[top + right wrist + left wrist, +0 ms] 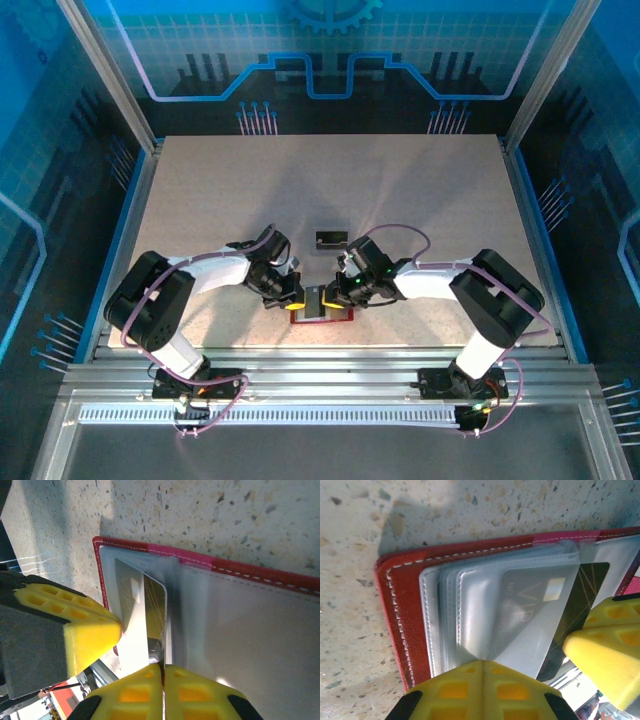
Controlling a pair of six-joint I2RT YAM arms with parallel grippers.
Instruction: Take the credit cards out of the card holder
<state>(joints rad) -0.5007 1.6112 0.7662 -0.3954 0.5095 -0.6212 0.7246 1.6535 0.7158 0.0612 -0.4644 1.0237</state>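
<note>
speckled beige table (420,180) in even light with soft shadows, blue circuit-print panels (330,40) behind its far edge and along both sides, aluminium posts (110,70) rising at the far corners, ribbed aluminium rails (330,375) along the near edge.

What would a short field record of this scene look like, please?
card holder: red, open on the table
dark card: partly out of a pocket
left end effector: shut, at the pockets' edge
right end effector: shut, at the card's edge; grip unclear
small dark item: on the table, apart from holder
</note>
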